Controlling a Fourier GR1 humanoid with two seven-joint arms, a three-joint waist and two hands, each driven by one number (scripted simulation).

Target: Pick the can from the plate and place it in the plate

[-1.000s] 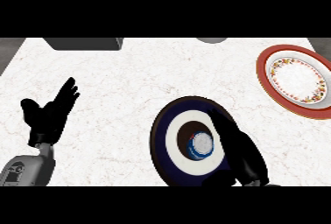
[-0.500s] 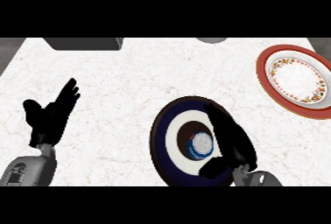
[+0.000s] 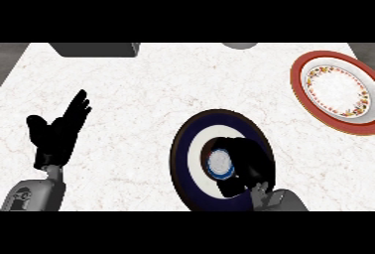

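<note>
A can (image 3: 219, 165) with a blue rim and pale top stands in the middle of a dark navy plate (image 3: 188, 144) with a white ring round a dark centre, low in the head view. My right hand (image 3: 253, 161) lies over that plate, its fingers curled round the can from the right and hiding its side. A second plate (image 3: 302, 87), red-rimmed with a flowered white inside, sits at the far right. My left hand (image 3: 58, 131) rests open at the left, fingers up, apart from everything.
A dark grey block (image 3: 97, 48) sits at the counter's far edge on the left, and a grey round object (image 3: 240, 45) shows at the far edge in the middle. White marbled counter lies between the two plates.
My right hand has slid further over the navy plate and curled round the can. The left hand has stayed where it was.
</note>
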